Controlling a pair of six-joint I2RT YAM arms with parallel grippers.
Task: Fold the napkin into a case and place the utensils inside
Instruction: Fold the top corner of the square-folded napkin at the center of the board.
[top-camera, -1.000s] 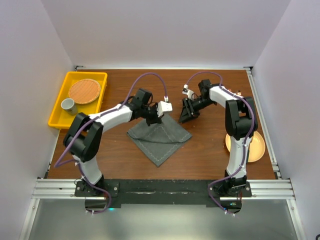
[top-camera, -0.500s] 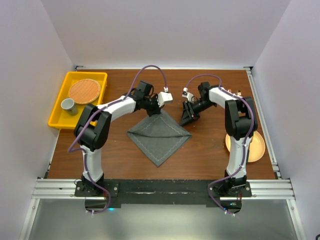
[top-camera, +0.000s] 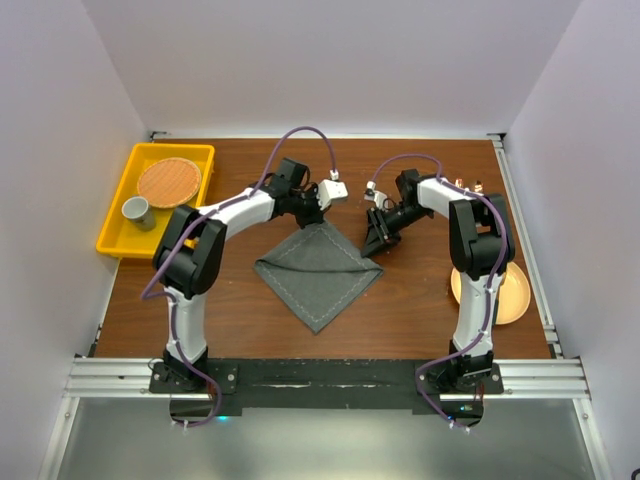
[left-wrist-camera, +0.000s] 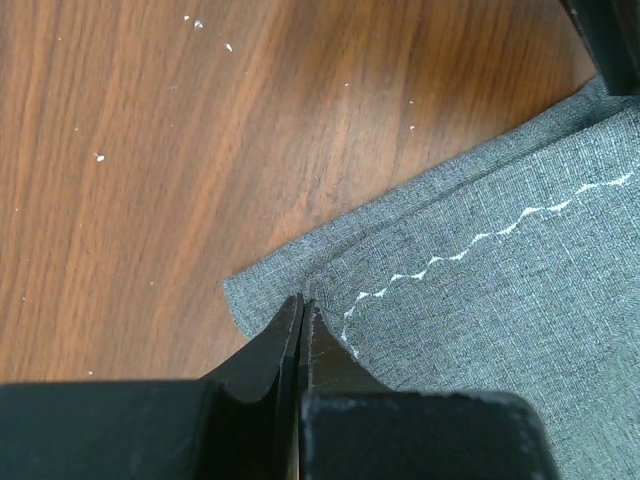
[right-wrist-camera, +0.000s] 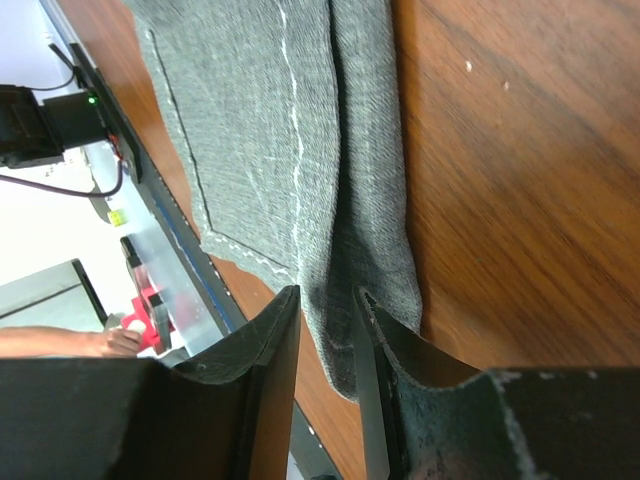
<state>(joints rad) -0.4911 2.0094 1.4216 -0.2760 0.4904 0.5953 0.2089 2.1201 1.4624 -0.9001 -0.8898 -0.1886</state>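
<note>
The dark grey napkin (top-camera: 318, 272) lies on the table as a diamond. My left gripper (top-camera: 316, 214) is at its far corner, shut on the hem; in the left wrist view the closed left gripper (left-wrist-camera: 302, 302) pinches the cloth (left-wrist-camera: 480, 300). My right gripper (top-camera: 377, 243) is at the napkin's right corner. In the right wrist view the right gripper (right-wrist-camera: 325, 297) stands open a little, with the folded corner of the napkin (right-wrist-camera: 345, 250) between its jaws. The utensils (top-camera: 477, 185) show only as small copper bits behind the right arm.
A yellow tray (top-camera: 113, 228) at the back left holds a round woven mat (top-camera: 168, 182) and a grey cup (top-camera: 136, 210). A yellow-orange plate (top-camera: 510, 292) sits at the right, partly behind the right arm. White walls close in three sides.
The left gripper carried the napkin corner toward the back, and the cloth now lies spread out with a raised fold still across it. The right gripper came onto the right corner and its jaws narrowed.
</note>
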